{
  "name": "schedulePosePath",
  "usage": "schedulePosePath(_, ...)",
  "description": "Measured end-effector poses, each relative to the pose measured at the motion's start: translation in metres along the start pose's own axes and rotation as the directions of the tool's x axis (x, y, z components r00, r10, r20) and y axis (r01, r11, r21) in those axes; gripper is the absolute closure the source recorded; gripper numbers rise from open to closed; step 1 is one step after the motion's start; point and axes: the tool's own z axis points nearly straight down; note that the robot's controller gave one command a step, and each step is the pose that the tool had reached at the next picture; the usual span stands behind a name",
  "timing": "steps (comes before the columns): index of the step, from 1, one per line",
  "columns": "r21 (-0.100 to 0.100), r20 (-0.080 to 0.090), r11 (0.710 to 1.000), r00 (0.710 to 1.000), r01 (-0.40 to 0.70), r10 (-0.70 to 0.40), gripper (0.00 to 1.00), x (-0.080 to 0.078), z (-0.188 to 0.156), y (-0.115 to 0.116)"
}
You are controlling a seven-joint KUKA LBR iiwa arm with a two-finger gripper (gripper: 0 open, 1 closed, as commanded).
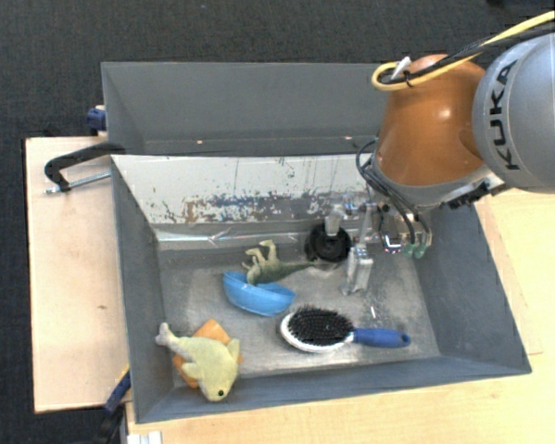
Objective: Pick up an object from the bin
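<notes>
Nearest, in the front left corner of the grey metal bin [138,298]: a yellow plush fish-shaped toy [211,364], lying partly on top of an orange soft piece [216,333], tail end pointing left.

To the right along the front, well apart from the plush: a hairbrush with an oval white head, black bristles and a blue plastic handle [317,330], lying flat, handle pointing right.

Farther in, left of centre: a shallow blue plastic bowl [258,298], tilted on the floor of the bin. Touching its far rim, a small green plastic dinosaur figure [266,262].

Right of the dinosaur and closer to the back wall: a round black knob-like object [330,244], standing upright.

Just beside that black object, on its right: the metal end effector [361,272], lowered to the bin floor, above a bare patch between the black object and the brush head. Cannot tell whether spread wide or drawn narrow, nor whether closed round anything.

Above and behind it, at the far right: the rounded orange wrist cover [430,125] with cables, then the grey arm segment [527,110].
</notes>
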Motion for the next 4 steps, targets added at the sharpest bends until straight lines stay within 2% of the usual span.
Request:
schedulePosePath(1, -0.001, -0.007, 0.913, 0.913, 0.408, -0.408, 0.00, 0.057, 0.097, -0.003)
schedulePosePath(2, 0.000, -0.007, 0.939, 0.939, 0.344, -0.344, 0.00, 0.064, 0.116, 0.020)
schedulePosePath(3, 0.001, -0.005, 0.939, 0.939, 0.343, -0.343, 1.00, 0.063, 0.115, 0.019)
schedulePosePath(4, 0.006, 0.007, 0.776, 0.776, 0.631, -0.631, 1.00, 0.054, 0.003, -0.004)
